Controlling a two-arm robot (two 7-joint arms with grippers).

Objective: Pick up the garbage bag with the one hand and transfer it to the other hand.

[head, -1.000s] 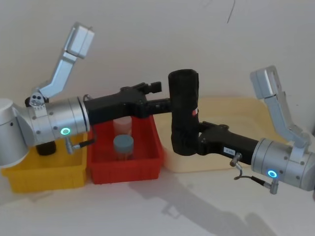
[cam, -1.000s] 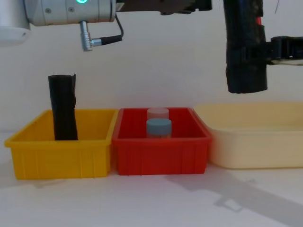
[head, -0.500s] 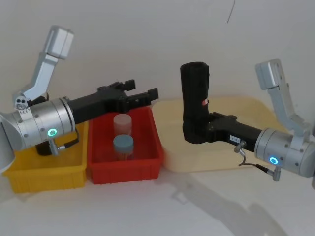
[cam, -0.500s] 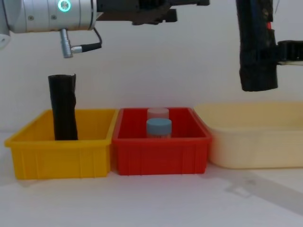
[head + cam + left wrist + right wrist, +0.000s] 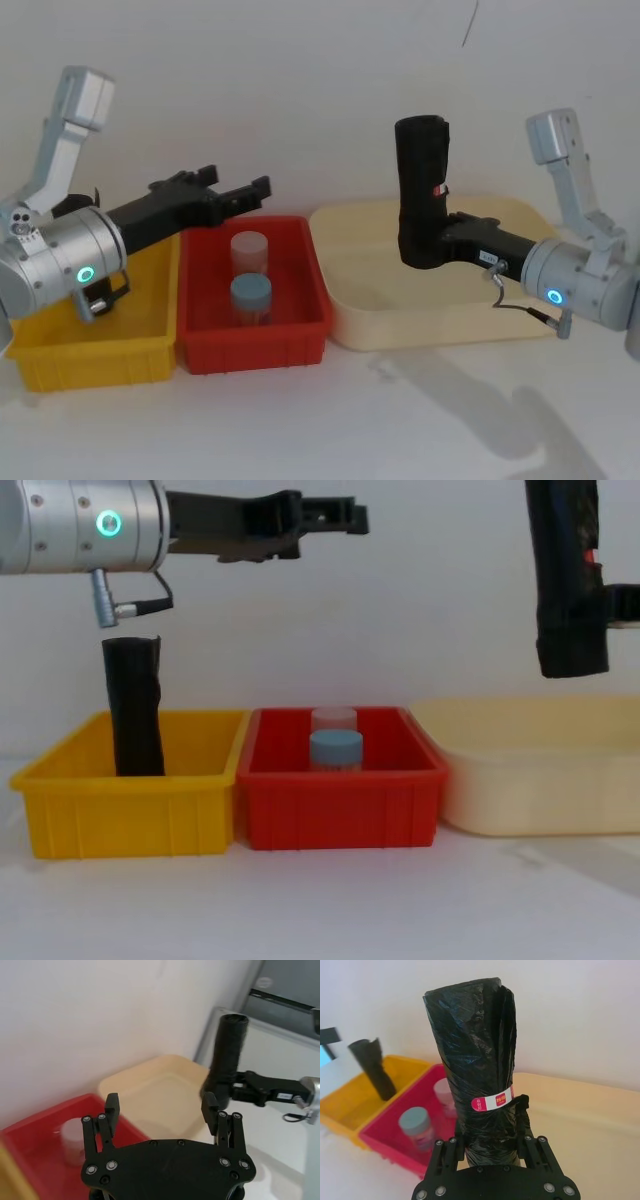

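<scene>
White table (image 5: 320, 910), white wall (image 5: 420, 600); right fingers (image 5: 447, 1152) grip garbage bag (image 5: 475, 1060) upright, left fingers (image 5: 112, 1107) spread

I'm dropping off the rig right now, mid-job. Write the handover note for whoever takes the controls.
The right gripper is shut on the garbage bag, holding it upright in the air above the cream tray.
The left gripper is open and empty, in the air over the red bin, well apart from the bag.
A second black roll stands in the yellow bin; two jars sit in the red bin.
Done: the bag is in the blue-lit arm's gripper.
Left: the transfer looks complete; just keep the grip firm.
</scene>
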